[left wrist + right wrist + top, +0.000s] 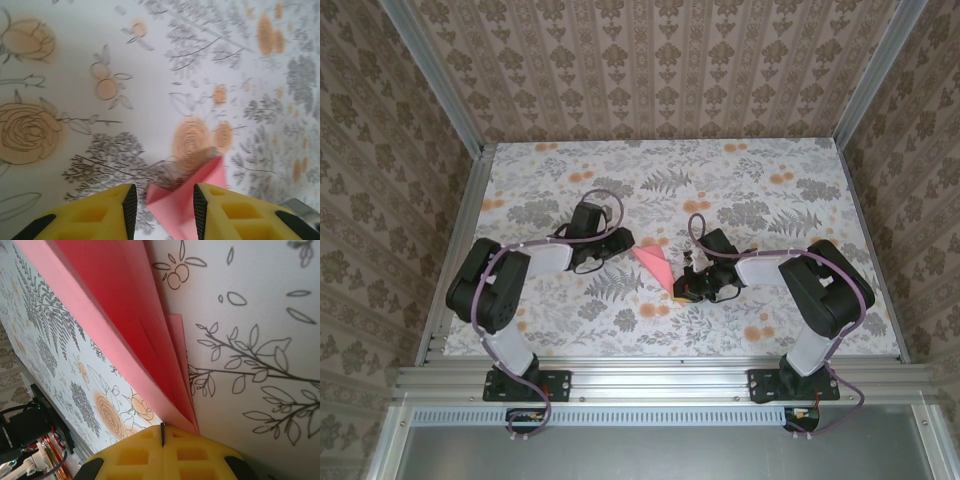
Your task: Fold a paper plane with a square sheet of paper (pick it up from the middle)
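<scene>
The pink-red paper plane [655,264], a slim pointed fold of the sheet, lies on the flowered table between my two grippers. My left gripper [624,244] is at its far left end. In the left wrist view the yellow fingers [164,207] stand apart, with a raised pink flap [187,197] between the black pads and its right side running behind the right finger. My right gripper [683,284] is at the near right end. In the right wrist view its fingers [162,432] are shut, no pink shows in the seam, and the stacked paper layers [125,315] converge against the right fingertip.
The table is covered with a cloth [570,180] printed with grey ferns and orange flowers. Aluminium rails [450,250] border it left and right, with patterned walls behind them. Both arm bases sit at the near edge [660,378].
</scene>
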Robot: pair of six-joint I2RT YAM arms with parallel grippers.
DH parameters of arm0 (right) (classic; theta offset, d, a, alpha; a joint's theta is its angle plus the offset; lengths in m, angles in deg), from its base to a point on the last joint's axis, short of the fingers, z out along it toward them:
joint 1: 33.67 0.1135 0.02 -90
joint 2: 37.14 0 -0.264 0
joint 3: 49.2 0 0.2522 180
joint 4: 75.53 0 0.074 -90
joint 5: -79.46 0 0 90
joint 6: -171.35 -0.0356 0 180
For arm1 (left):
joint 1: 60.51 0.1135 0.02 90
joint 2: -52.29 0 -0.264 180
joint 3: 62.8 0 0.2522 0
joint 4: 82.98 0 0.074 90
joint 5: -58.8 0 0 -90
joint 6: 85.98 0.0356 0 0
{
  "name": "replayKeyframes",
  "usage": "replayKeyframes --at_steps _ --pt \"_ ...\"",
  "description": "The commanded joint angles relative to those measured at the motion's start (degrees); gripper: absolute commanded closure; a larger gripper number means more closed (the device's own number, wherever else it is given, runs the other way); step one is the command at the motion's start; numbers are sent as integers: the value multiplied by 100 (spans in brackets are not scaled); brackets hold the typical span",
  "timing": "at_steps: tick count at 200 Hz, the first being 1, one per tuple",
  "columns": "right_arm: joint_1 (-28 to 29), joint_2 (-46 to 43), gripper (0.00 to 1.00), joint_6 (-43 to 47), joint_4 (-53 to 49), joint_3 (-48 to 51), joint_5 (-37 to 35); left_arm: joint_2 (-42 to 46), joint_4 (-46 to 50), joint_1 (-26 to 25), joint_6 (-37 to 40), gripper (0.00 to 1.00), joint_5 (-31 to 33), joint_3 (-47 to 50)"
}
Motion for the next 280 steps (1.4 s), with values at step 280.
replayKeyframes --at_steps 280 --pt "-94 -171 98 69 -1073 137 -418 -811 404 -1622 -119 79 390 -414"
